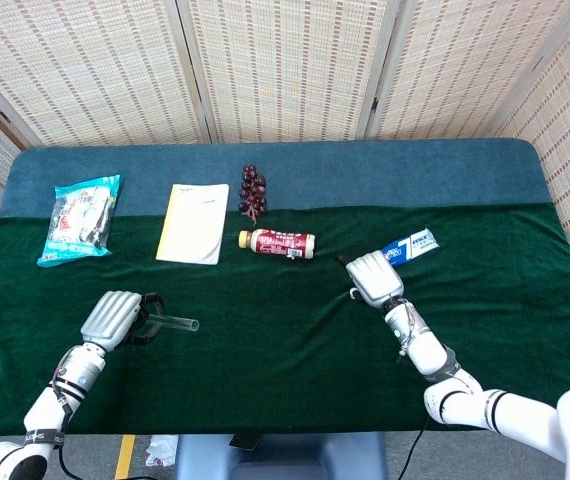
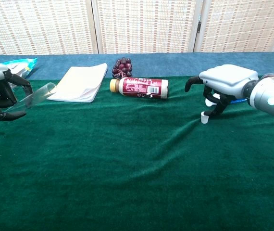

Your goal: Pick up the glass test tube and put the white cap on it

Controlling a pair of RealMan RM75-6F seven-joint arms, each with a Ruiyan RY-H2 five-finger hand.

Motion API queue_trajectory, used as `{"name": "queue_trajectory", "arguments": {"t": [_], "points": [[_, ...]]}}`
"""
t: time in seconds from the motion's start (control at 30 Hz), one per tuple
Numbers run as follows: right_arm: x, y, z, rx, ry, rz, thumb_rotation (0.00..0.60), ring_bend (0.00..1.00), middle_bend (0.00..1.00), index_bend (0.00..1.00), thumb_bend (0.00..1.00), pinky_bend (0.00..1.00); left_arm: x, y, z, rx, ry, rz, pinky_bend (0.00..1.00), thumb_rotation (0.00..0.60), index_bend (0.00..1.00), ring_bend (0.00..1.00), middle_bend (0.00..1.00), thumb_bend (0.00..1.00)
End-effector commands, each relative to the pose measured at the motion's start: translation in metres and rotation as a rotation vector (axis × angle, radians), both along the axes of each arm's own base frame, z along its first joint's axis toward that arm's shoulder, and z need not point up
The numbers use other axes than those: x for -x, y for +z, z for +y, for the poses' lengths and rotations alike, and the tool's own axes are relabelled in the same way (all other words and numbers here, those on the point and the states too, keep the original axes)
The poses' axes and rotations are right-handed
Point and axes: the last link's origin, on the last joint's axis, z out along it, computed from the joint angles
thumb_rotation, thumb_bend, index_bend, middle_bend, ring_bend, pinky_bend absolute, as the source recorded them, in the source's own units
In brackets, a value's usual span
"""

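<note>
You have the green cloth spread over most of the table, with a blue strip bare along the far edge. On the cloth's far-left part lies a pale yellow notebook, and left of it a teal snack packet straddles the blue strip and the cloth. A small drink bottle with a dark red label lies on its side near the centre, and a bunch of dark grapes sits just behind it. A blue-and-white tube lies just beyond your right hand.

Your left hand is low over the near-left cloth, fingers wrapped round the glass test tube; the tube's open end sticks out toward the centre and, in the chest view, tilts upward.

Your right hand hangs palm-down above the cloth right of centre, fingers curled downward. The white cap sits at its fingertips, at the cloth, seemingly touched by only one of them, though the grip is not wholly clear.
</note>
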Motion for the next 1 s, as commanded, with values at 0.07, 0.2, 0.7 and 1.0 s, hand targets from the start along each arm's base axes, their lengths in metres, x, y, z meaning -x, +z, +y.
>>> {"name": "queue_trajectory", "arguments": {"t": [0.07, 0.2, 0.7, 1.0], "points": [[0.001, 0.014, 0.006, 0.004, -0.004, -0.029, 0.600, 1.00, 0.86, 0.23, 0.31, 0.93, 0.000, 0.001, 0.000, -0.004, 0.000, -0.005, 0.91, 0.600, 0.70, 0.95, 1.00, 0.44], [0.002, 0.030, 0.017, 0.004, 0.005, -0.056, 0.600, 1.00, 0.86, 0.24, 0.31, 0.93, -0.001, 0.002, 0.000, -0.003, -0.004, -0.007, 0.91, 0.600, 0.70, 0.95, 1.00, 0.44], [0.020, 0.021, 0.021, -0.065, -0.053, -0.003, 0.600, 1.00, 0.87, 0.40, 0.31, 0.94, 0.000, -0.002, -0.002, 0.014, 0.004, 0.007, 0.91, 0.600, 0.70, 0.95, 1.00, 0.44], [0.016, 0.010, 0.013, -0.085, -0.056, 0.006, 0.600, 1.00, 0.87, 0.44, 0.31, 0.94, 0.003, -0.005, 0.000, 0.023, 0.017, 0.013, 0.91, 0.600, 0.70, 0.95, 1.00, 0.44]]}}
